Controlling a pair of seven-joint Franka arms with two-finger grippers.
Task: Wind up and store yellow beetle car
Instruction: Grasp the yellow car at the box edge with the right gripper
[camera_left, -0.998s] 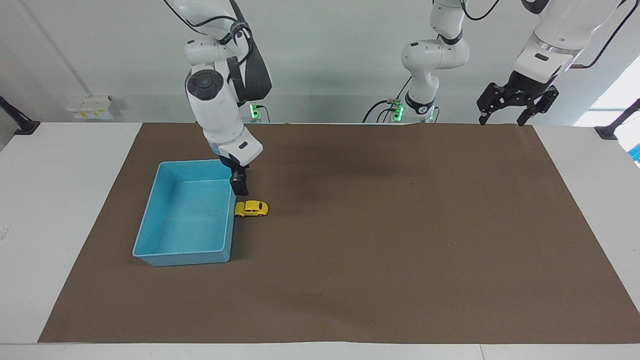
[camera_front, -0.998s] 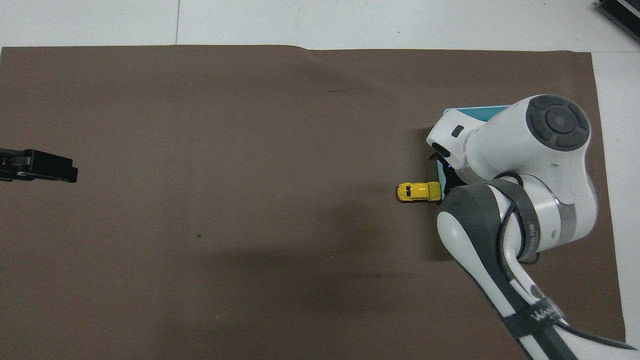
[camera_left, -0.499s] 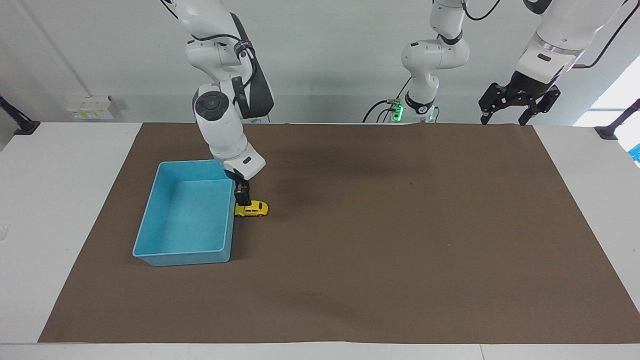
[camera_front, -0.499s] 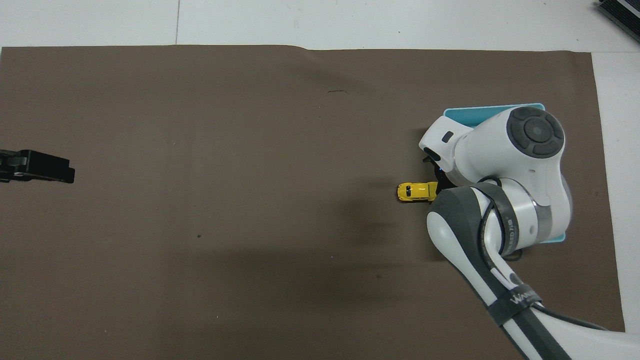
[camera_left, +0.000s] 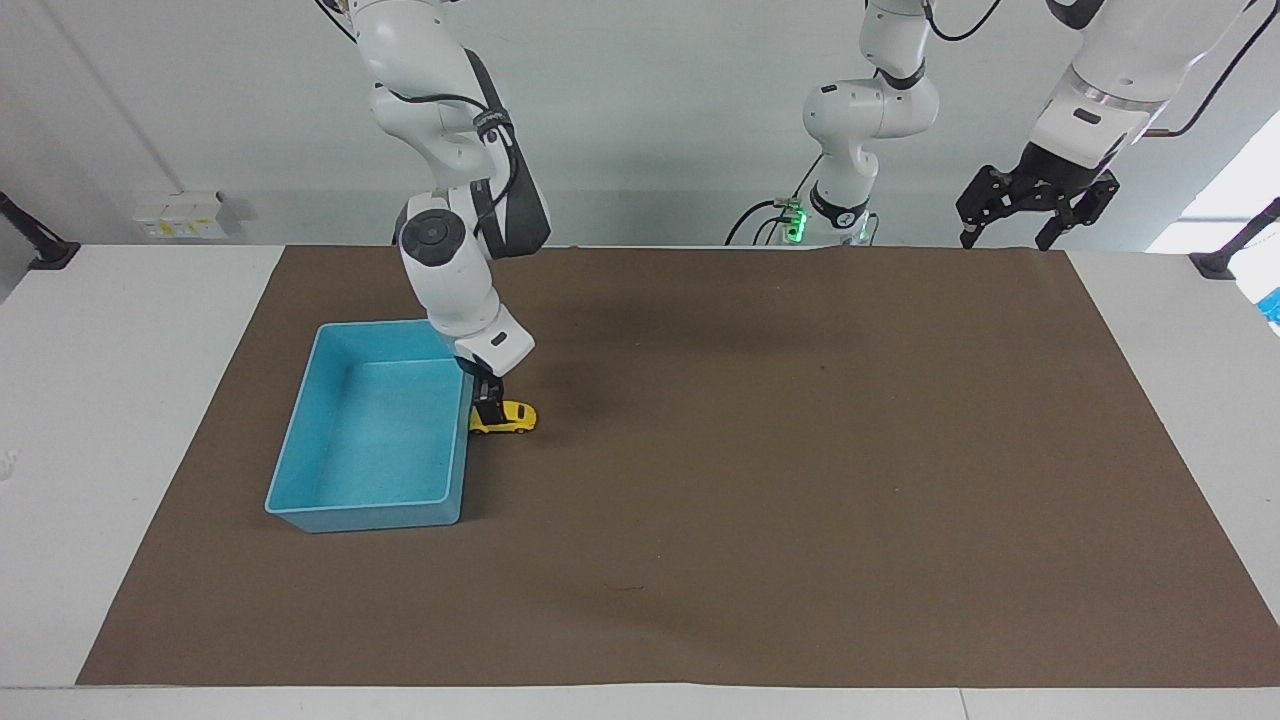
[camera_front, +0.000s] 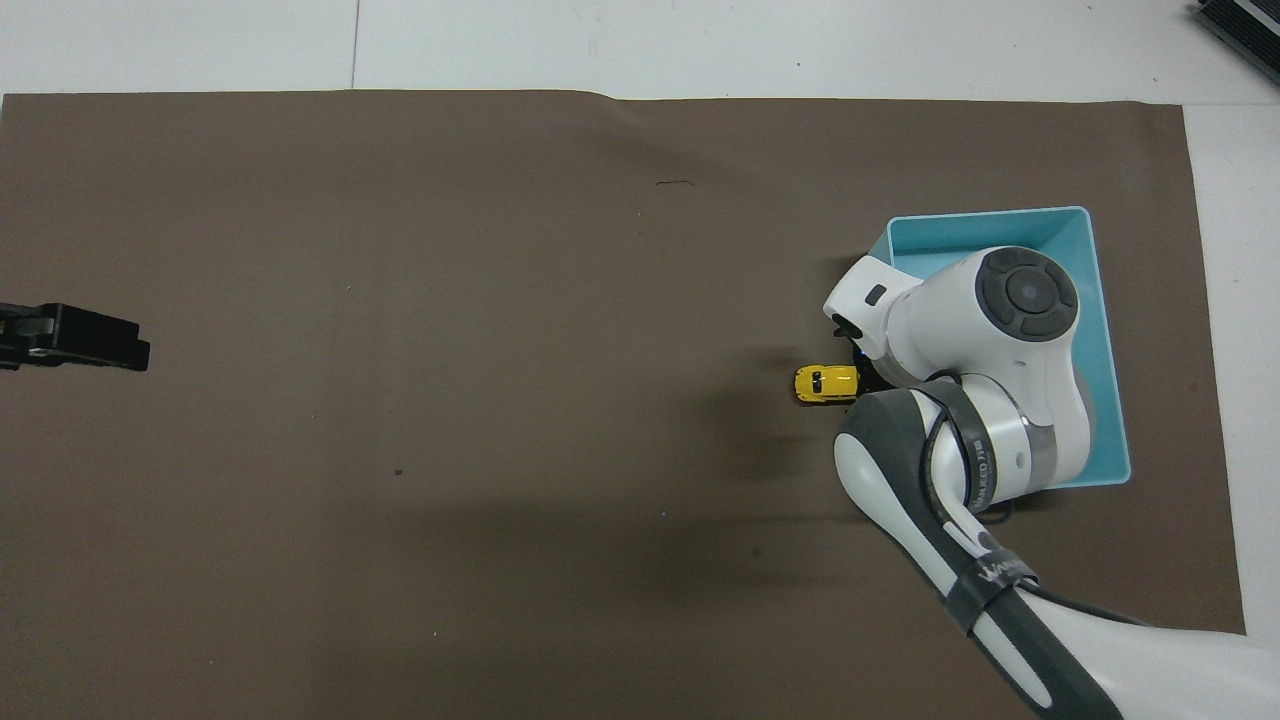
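The yellow beetle car (camera_left: 512, 418) (camera_front: 824, 384) stands on the brown mat right beside the blue bin's (camera_left: 296, 440) long wall, on the side toward the left arm's end of the table. My right gripper (camera_left: 487, 409) is coming down above the car's bin-side end, open, its dark fingers overlapping that end of the car. In the overhead view the right arm's wrist covers the gripper and most of the car's bin-side end. My left gripper (camera_left: 1005, 238) (camera_front: 75, 338) waits open and empty, high over the mat's left end.
The blue bin (camera_front: 1103, 300) is empty and lies toward the right arm's end of the mat. The brown mat (camera_left: 800, 480) covers most of the white table. A dark object (camera_front: 1240, 25) sits at the table's corner farthest from the robots.
The right gripper has come down closer to the car's bin-side end, the arm shifting off the bin. The car and the left arm have not moved.
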